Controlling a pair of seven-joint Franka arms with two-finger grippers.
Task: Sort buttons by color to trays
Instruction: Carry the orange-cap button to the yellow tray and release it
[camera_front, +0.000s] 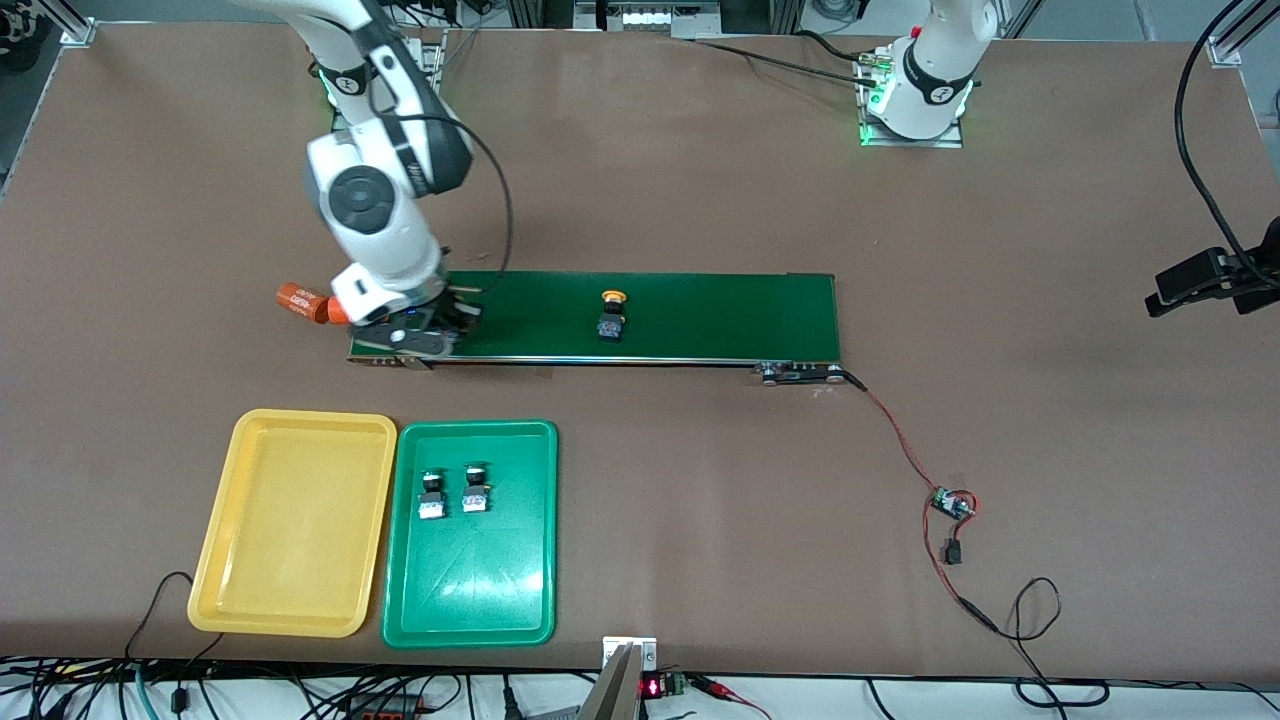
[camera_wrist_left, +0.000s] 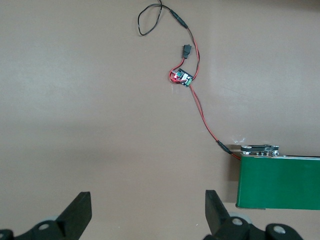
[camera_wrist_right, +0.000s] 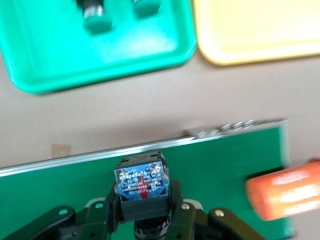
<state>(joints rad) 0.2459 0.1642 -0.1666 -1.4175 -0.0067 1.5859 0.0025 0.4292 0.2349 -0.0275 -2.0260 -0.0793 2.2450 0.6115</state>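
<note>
— Brown bench (camera_front: 700, 200), with a dark-green conveyor belt (camera_front: 700, 318) across its middle. Where is the right gripper (camera_front: 418, 335)?

— Down at the belt's end nearest the right arm, pressed together on a button (camera_wrist_right: 141, 189). The right wrist view shows the fingers (camera_wrist_right: 111, 212) clamping its black body from both sides; its cap colour I cannot tell.

— And the other buttons?

— A yellow-capped button (camera_front: 612, 314) sits on the belt, well apart from that gripper, toward the left arm's end. Two green buttons (camera_front: 431, 494) (camera_front: 475, 490) stand side by side in the green tray (camera_front: 470, 610).

— The yellow tray (camera_front: 290, 600)?

— Just beside the green one, toward the right arm's end, both nearer the front camera than the belt.

— That orange thing?

— An orange cylinder (camera_front: 303, 300) beside the belt's end, near the gripper.

— The left gripper (camera_wrist_left: 149, 210)?

— Waiting, spread wide over bare bench by the belt's other end, near a small circuit board (camera_wrist_left: 181, 77) on red wires.
</note>
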